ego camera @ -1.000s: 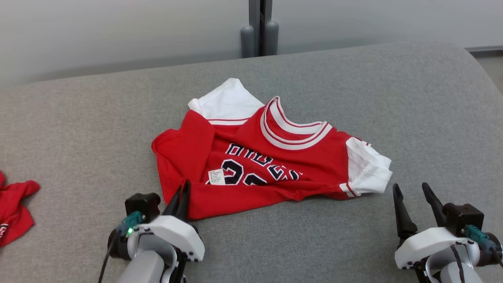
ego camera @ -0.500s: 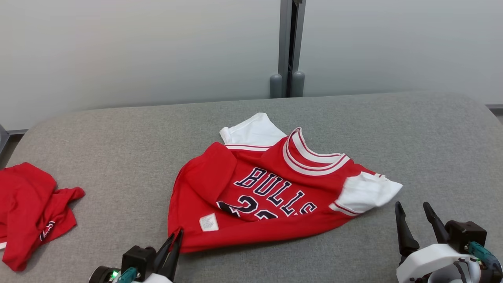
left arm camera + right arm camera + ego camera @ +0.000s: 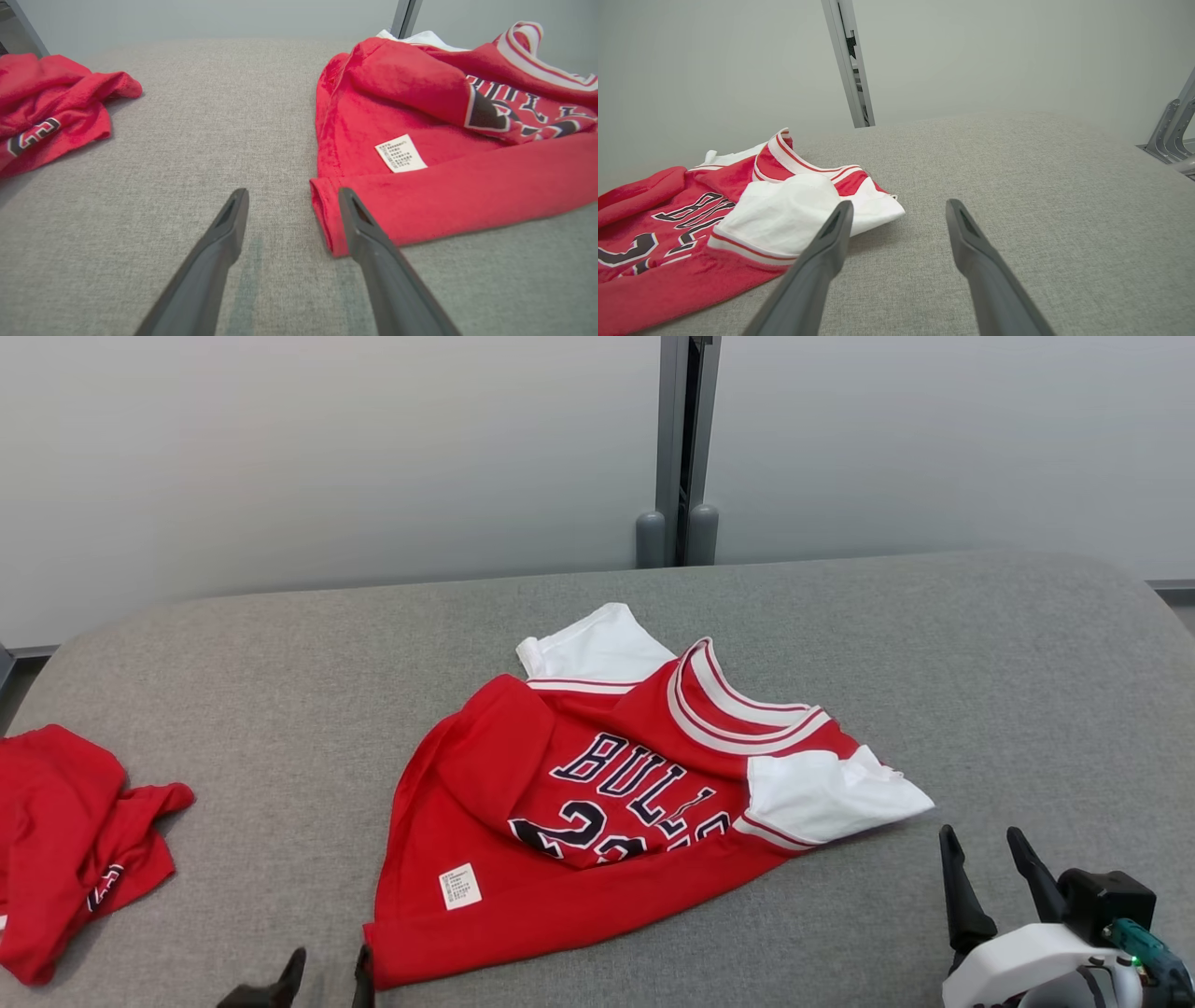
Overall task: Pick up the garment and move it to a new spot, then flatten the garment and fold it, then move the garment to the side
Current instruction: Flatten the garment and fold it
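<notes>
Lets go of the hem since half a second ago: left gripper point(image 3: 293, 198), pinched shut on it then, spread wide now and holding nothing.
Leaves the red garment point(image 3: 597, 803) rumpled at the centre of the frame on the grey table point(image 3: 980, 663), hem corner pulled out toward the lower left and lying right by one left finger in the left wrist view; touching or not, cannot tell. Shows a white care label point(image 3: 459, 886) near that corner, dark chest lettering partly creased, a white sleeve point(image 3: 822, 793) pointing right. Keeps the right gripper point(image 3: 982, 845) at the lower right, wide open and empty, just short of that sleeve. Has a second red garment point(image 3: 65, 840) bunched at the left edge, well apart.
</notes>
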`<state>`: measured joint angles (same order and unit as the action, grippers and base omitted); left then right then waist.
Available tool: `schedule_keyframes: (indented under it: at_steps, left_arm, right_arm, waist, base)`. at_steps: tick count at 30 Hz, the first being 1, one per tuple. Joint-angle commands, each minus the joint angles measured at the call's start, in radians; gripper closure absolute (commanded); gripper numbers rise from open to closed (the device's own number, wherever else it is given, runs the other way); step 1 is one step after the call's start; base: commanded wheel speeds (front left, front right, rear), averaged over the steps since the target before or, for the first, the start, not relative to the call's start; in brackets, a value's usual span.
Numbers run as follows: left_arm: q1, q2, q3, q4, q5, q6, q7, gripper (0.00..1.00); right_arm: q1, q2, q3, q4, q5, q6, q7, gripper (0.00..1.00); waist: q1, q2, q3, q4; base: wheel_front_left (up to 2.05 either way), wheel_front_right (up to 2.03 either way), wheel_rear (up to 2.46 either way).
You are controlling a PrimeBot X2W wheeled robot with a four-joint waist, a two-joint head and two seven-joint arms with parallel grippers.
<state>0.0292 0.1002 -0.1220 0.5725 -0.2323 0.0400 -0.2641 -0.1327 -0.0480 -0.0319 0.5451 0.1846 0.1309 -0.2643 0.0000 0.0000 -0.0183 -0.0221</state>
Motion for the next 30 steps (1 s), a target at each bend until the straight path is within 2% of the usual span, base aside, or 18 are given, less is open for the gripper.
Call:
schedule_keyframes:
  at_steps: [1, 5, 9, 14, 20, 21, 22, 30]
  left_arm:
    - [-0.034, -0.003, 0.009, -0.003, -0.001, -0.009, 0.000, 0.00]
    - [-0.114, -0.020, 0.008, 0.042, 0.001, -0.031, 0.000, 0.00]
    - [-0.247, -0.023, -0.010, 0.168, 0.011, -0.039, 0.022, 0.00]
    - [-0.392, -0.006, -0.026, 0.324, 0.020, -0.035, 0.116, 0.00]
    - [-0.488, 0.002, -0.032, 0.470, 0.007, -0.041, 0.217, 0.00]
    - [-0.498, 0.003, -0.036, 0.483, 0.007, -0.049, 0.214, 0.86]
    - [-0.508, 0.004, -0.033, 0.493, 0.001, -0.056, 0.210, 1.00]
    - [-0.669, 0.056, -0.013, 0.491, 0.004, -0.015, 0.063, 1.00]
  right_arm:
    - [0.003, -0.006, -0.002, 0.003, -0.003, 0.000, 0.000, 0.00]
    - [-0.017, -0.006, 0.014, 0.006, -0.007, 0.000, 0.000, 0.00]
    - [-0.027, -0.006, 0.031, 0.015, -0.009, 0.000, 0.000, 0.00]
    - [-0.046, -0.006, 0.039, 0.022, -0.015, 0.000, 0.000, 0.00]
    - [-0.069, -0.006, 0.038, 0.020, -0.017, 0.000, 0.000, 0.00]
    - [-0.071, -0.006, 0.036, 0.018, -0.019, 0.000, 0.000, 0.00]
    - [-0.074, -0.006, 0.033, 0.016, -0.018, 0.000, 0.000, 0.00]
    - [-0.102, -0.006, 0.026, 0.009, -0.017, 0.000, 0.000, 0.00]
  waist:
    - [0.0000, 0.0000, 0.006, -0.001]
    - [0.0000, 0.0000, 0.022, -0.010]
    - [0.0000, 0.0000, 0.041, -0.030]
    - [0.0000, 0.0000, 0.082, -0.062]
    - [0.0000, 0.0000, 0.127, -0.097]
    - [0.0000, 0.0000, 0.133, -0.100]
    - [0.0000, 0.0000, 0.140, -0.103]
    - [0.0000, 0.0000, 0.176, -0.108]
  base:
    - [0.00, 0.00, 0.00]
    - [0.00, 0.00, 0.00]
    - [0.00, 0.00, 0.00]
    - [0.00, 0.00, 0.00]
    - [0.00, 0.00, 0.00]
    - [0.00, 0.00, 0.00]
    - [0.00, 0.00, 0.00]
    - [0.00, 0.00, 0.00]
